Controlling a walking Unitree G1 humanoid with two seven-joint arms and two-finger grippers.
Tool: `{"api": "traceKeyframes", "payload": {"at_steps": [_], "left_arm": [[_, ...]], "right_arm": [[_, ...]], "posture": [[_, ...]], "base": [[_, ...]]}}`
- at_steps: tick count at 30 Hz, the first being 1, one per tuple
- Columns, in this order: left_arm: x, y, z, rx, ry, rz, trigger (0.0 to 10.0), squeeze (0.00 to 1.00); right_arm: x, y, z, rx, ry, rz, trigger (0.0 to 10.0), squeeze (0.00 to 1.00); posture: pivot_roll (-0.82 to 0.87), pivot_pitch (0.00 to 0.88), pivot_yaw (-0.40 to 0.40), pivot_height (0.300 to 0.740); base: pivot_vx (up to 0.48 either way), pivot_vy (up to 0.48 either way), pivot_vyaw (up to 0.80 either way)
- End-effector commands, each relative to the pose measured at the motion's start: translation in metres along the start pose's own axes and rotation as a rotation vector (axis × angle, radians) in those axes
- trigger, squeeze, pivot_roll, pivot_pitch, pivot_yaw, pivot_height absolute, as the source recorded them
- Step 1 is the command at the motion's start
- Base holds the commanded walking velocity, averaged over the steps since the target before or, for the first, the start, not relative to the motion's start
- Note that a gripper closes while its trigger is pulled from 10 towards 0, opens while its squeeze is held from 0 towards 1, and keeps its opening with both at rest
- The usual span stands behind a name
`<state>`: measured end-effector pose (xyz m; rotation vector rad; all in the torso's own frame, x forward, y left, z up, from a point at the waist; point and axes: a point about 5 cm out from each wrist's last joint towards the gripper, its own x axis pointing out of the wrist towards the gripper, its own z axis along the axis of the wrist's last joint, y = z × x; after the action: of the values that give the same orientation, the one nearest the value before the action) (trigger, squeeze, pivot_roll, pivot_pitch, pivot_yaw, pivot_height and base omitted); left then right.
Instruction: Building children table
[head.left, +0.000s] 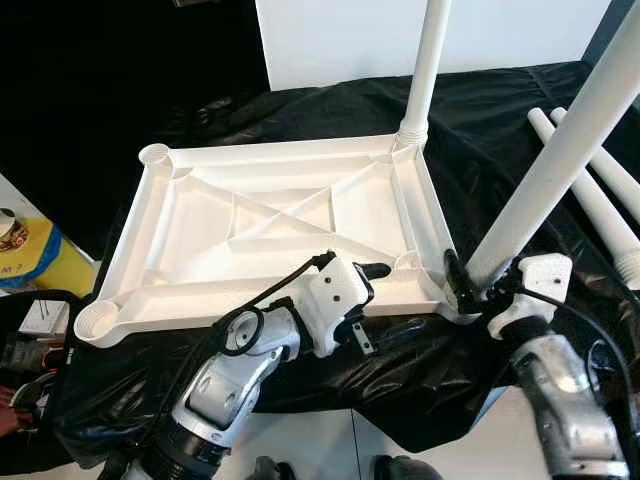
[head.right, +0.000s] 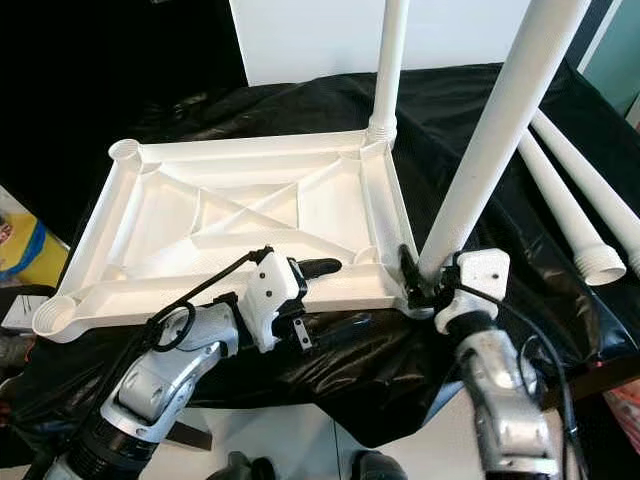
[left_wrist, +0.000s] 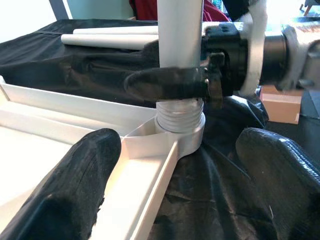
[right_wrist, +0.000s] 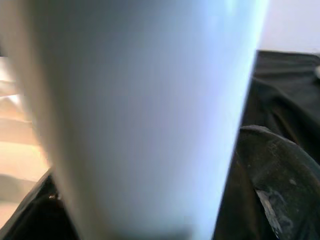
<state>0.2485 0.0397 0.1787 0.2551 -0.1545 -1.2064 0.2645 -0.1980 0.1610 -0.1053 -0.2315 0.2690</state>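
Note:
The white table top (head.left: 260, 215) lies upside down on a black cloth (head.left: 480, 130). One white leg (head.left: 425, 70) stands upright in its far right corner. A second leg (head.left: 560, 160) stands upright in the near right corner socket (left_wrist: 180, 125), threaded end down. My right gripper (head.left: 468, 285) is open around this leg just above the socket, one finger (left_wrist: 165, 82) lying across it. My left gripper (head.left: 378, 275) is open at the front rim, close beside that corner, one finger (left_wrist: 95, 185) over the top's inside and the other (left_wrist: 280, 185) over the cloth.
Two loose white legs (head.left: 600, 190) lie on the cloth at the right. Both left corner sockets (head.left: 155, 153) (head.left: 95, 320) are open. A yellow container (head.left: 40, 260) stands at the left, a white panel (head.left: 340, 40) behind, a cardboard box (left_wrist: 282, 102) beyond the cloth.

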Motion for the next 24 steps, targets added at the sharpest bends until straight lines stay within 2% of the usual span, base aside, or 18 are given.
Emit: {"api": "traceKeyframes", "payload": {"at_steps": [1,8,9,10,12,23,24], "left_arm": [[0.001,-0.002,-0.002,0.003,0.007,-0.016,10.0,0.0],[-0.001,-0.002,-0.002,0.007,0.012,-0.018,10.0,0.0],[-0.001,-0.003,-0.002,0.008,0.013,-0.017,10.0,0.0],[-0.001,-0.003,-0.002,0.008,0.013,-0.017,10.0,0.0],[-0.001,-0.002,-0.002,0.008,0.015,-0.014,10.0,0.0],[-0.001,-0.004,-0.003,0.002,0.016,-0.017,10.0,0.0],[-0.001,-0.005,-0.004,0.002,0.017,-0.02,10.0,0.0]], "right_arm": [[0.0,0.003,-0.005,0.022,0.025,0.052,10.0,0.0],[0.008,-0.002,-0.011,-0.03,0.076,0.191,10.0,0.0],[0.007,-0.002,-0.014,-0.038,0.088,0.204,3.9,0.0],[0.007,-0.002,-0.014,-0.038,0.088,0.204,3.9,0.0],[0.005,-0.003,-0.018,-0.038,0.104,0.215,0.0,0.0],[-0.001,-0.008,-0.027,-0.031,0.144,0.21,0.0,0.0],[-0.003,-0.008,-0.029,-0.019,0.152,0.191,10.0,0.0]], "posture": [[-0.17,0.15,0.063,0.74],[-0.15,0.148,0.061,0.74],[-0.15,0.145,0.058,0.74],[-0.15,0.145,0.058,0.74],[-0.15,0.141,0.056,0.74],[-0.15,0.132,0.06,0.74],[-0.16,0.131,0.062,0.74]], "base": [[0.0,0.0,0.0],[0.0,0.0,0.0],[0.0,0.0,0.0],[0.0,0.0,0.0],[0.0,0.0,0.0],[0.0,0.0,0.0],[0.0,0.0,0.0]]}}
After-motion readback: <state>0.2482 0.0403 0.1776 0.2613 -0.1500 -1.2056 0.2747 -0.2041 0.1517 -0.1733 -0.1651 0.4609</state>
